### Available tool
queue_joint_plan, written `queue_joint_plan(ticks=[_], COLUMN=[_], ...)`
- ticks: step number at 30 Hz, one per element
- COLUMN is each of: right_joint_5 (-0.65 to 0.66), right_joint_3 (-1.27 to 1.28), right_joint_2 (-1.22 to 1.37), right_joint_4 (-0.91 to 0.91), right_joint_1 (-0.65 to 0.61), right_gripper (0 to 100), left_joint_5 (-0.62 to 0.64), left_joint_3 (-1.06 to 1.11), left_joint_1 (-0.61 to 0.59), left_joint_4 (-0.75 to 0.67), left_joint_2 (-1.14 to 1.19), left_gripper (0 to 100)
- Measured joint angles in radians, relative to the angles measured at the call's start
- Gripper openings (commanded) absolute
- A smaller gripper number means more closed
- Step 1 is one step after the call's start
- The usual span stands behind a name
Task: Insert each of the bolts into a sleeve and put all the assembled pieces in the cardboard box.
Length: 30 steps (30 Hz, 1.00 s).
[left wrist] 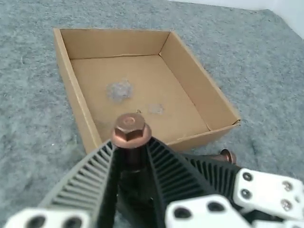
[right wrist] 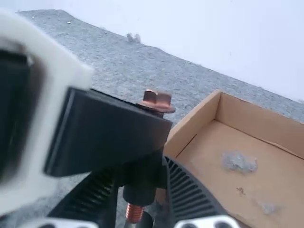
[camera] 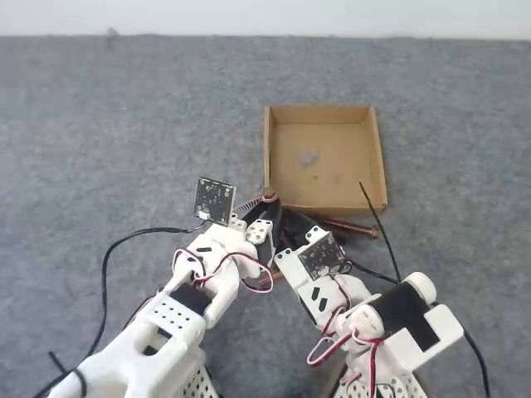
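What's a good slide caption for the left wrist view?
Left hand shut on a copper bolt, head up, before the cardboard box; another bolt lies beside it.

Grey, felt-like carpeting covers the whole counter (camera: 116,124). A plain white wall (camera: 265,15) runs along the 12 o'clock edge, with a small lint tuft (camera: 110,33) at 11 o'clock. The light is soft and even.

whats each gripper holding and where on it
Left gripper grips the bolt just under its hex head; right gripper grips the black sleeve on the bolt's shank.
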Motion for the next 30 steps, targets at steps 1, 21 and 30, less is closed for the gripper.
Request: queue_joint_plan(ticks=[1,21,30], right_joint_5=[0.000,0.000,0.000], right_joint_3=[0.000,0.009,0.009], right_joint_2=[0.000,-0.002,-0.002], right_joint_4=[0.000,-0.002,-0.002], right_joint_1=[0.000,0.003,0.000], right_gripper=[0.6,0.6,0.6], left_joint_5=[0.000,-0.008,-0.009], left_joint_3=[0.000,0.002,0.002], left_joint_1=[0.000,-0.009,-0.009], left_joint_4=[0.000,0.000,0.025], left_joint_2=[0.000,0.012,-0.104], left_gripper=[9,25,25])
